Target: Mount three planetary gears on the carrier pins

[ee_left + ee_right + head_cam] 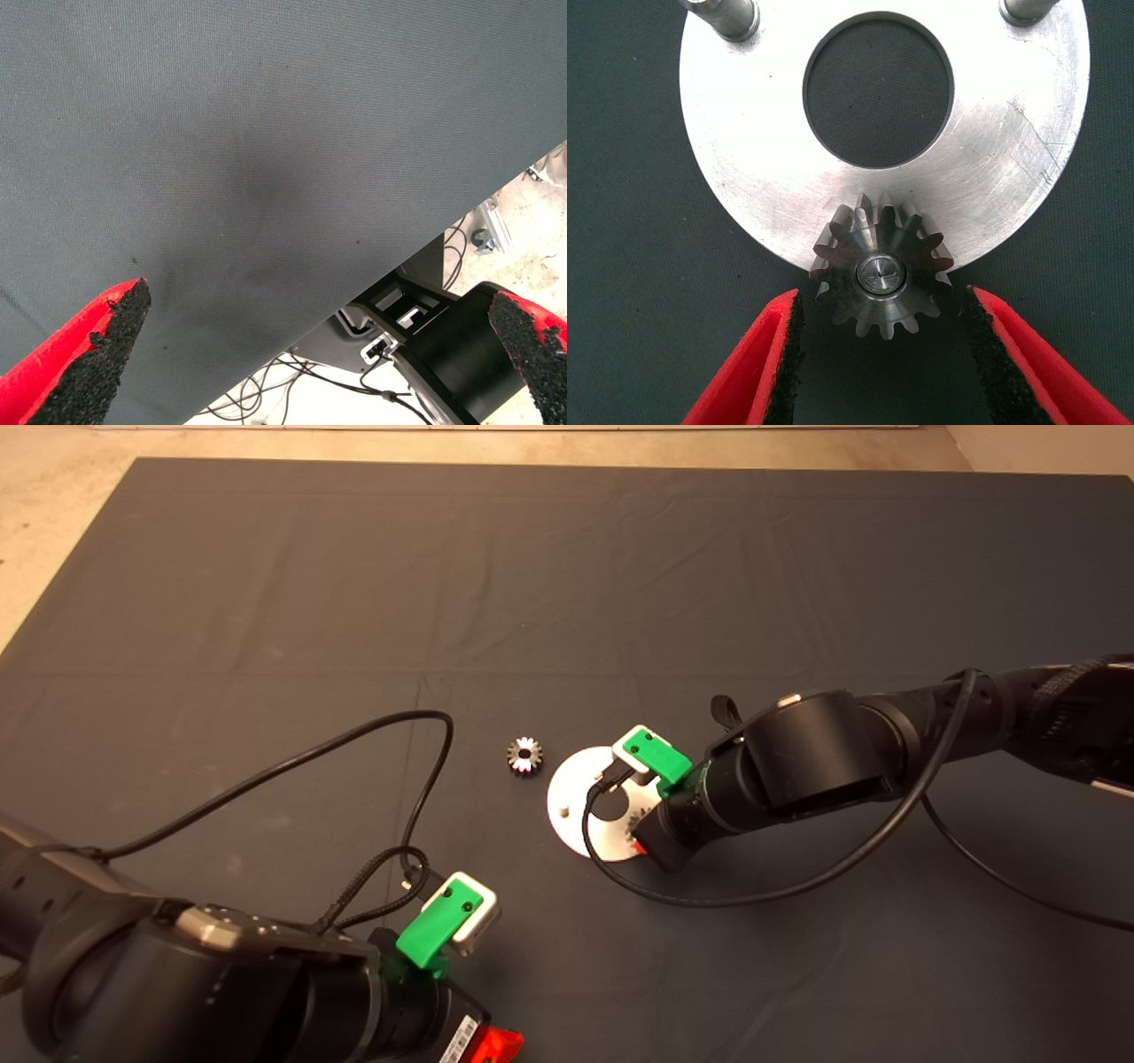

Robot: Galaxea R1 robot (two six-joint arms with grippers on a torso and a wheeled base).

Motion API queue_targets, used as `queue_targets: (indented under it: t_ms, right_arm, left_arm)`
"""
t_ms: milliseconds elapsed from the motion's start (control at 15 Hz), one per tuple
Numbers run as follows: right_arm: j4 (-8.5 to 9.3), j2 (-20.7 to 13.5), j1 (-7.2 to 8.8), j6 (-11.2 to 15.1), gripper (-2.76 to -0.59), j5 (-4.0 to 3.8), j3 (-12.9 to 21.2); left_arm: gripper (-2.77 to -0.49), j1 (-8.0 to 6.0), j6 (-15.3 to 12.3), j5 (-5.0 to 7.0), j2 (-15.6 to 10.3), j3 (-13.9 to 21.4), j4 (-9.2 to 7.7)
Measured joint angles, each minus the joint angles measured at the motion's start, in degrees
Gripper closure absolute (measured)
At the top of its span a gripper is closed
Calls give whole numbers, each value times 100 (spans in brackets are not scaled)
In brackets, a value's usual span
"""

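Gears: one planetary gear sat on a carrier pin at the disc's rim, the pin's tip showing through the bore; its teeth overhung the disc's edge.
Second gear: a loose gear lay flat on the mat, just off the disc at about 10 o'clock from it in the head view, apart from the rim.
Third gear: I couldn't spot it in any view.
Carrier pins: two bare pins stood upright on the disc, one and the other, either side of the big centre hole in the right wrist view; one bare pin also showed at the disc's 8 o'clock side from above.
Disc: the flat silver disc rested on the dark mat near the middle of the desk.
Right claw: the right claw hovered over the disc's edge, red fingers spread apart, one pad each side of the seated gear, with gaps showing, not touching it.
Right arm: it reached in from 3 o'clock and covered the disc's 4 o'clock portion from overhead.
Left claw: the left claw waited at the desk's 7 o'clock corner, fingers wide apart and holding nothing, above bare mat by its edge.
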Motion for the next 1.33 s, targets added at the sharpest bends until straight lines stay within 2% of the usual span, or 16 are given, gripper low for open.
queue_targets:
  t_ms: [133,333,467,600,667,733,800,867,1000,1067,1133,1267,1333]
  right_arm:
    - [0,-9,0,0,-142,0,1]
    - [1,-26,2,0,-143,2,2]
    - [1,-74,6,2,-154,9,2]
    - [8,-232,105,55,-163,5,80]
    - [23,-324,201,123,-174,2,206]
    - [55,-414,300,221,-174,2,348]
    - [117,-502,419,355,-174,7,504]
    - [211,-642,541,462,-184,27,679]
    - [462,-1003,772,705,-187,22,1000]
    - [547,-1154,830,837,-191,16,1143]
    - [674,-1431,897,1098,-202,-4,1512]
    - [927,-1746,935,1468,-202,2,2097]
    - [982,-1819,945,1580,-202,5,2215]
  left_arm:
    - [-277,0,0,0,0,0,0]
    - [-277,0,0,0,-2,0,1]
    - [-277,0,-2,2,-2,0,0]
    - [-277,0,-2,0,-2,0,0]
    - [-277,0,-2,0,0,0,0]
    - [-277,0,-2,0,0,0,0]
    - [-277,0,-2,2,-2,0,0]
    - [-277,-2,-1,2,-2,0,0]
    - [-277,-44,0,2,-2,0,0]
    - [-277,-85,2,1,-2,0,1]
    - [-277,-102,15,-5,-2,0,2]
    - [-277,-116,68,2,0,0,4]
    - [-277,-138,118,0,0,0,-5]
